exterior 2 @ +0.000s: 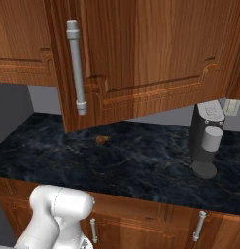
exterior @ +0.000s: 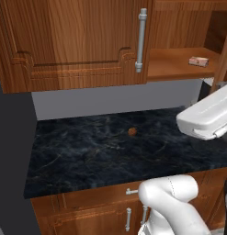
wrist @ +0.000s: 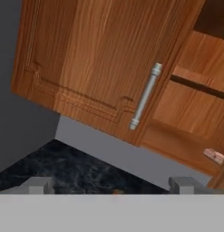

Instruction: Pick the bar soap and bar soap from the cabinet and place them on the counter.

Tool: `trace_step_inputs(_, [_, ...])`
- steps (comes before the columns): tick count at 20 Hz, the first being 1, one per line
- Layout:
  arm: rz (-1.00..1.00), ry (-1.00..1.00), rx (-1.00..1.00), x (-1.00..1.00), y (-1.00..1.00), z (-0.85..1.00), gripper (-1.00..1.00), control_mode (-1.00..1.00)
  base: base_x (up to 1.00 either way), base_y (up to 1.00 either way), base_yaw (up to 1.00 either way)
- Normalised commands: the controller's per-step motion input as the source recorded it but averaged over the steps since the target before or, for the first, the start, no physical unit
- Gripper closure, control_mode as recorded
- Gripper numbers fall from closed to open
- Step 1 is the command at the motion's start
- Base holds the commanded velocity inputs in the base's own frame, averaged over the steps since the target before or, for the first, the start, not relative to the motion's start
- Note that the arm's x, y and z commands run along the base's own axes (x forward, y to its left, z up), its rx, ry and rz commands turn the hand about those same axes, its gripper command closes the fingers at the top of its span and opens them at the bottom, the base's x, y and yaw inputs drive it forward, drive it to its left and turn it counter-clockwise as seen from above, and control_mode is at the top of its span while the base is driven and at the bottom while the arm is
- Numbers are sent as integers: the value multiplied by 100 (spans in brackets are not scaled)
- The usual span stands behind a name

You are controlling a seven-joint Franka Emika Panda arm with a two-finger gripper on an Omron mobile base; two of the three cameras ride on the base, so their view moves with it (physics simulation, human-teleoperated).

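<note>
Two-finger gripper (wrist: 111, 183) spread wide, nothing held. Small pinkish-beige bar soap (wrist: 215, 156) seen up-right of fingertips on reddish-brown wooden cabinet (wrist: 99, 68) shelf; open door edge could be struck during reach.

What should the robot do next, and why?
Probably move the open gripper up and right toward the bar soap, because the soap lies untouched on the cabinet shelf, nothing is held, and the counter waits below.

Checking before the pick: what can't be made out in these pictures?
- Second soap: one bar soap shows on the cabinet shelf; the rest is cut off by the left base view's edge.
- Small brown lump on the counter: too small to identify.
- Right base view: the open door hides the shelf.
</note>
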Motion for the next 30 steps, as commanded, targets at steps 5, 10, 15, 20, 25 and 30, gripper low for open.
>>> trace_step_inputs(5, [-21,10,-16,22,2,0,-100,-100,0,0,0])
trace_step_inputs(10, [-17,8,-13,17,0,0,-100,-100,0,0,0])
trace_step_inputs(15, [-12,12,-4,17,0,0,-100,-100,0,0,0])
trace_step_inputs(20, [-15,8,-9,15,-5,-8,-100,-100,0,0,0])
trace_step_inputs(25, [-10,6,-9,36,-3,-20,-100,-100,0,0,0])
trace_step_inputs(30, [-6,8,-1,57,-25,-12,-100,-100,0,0,0])
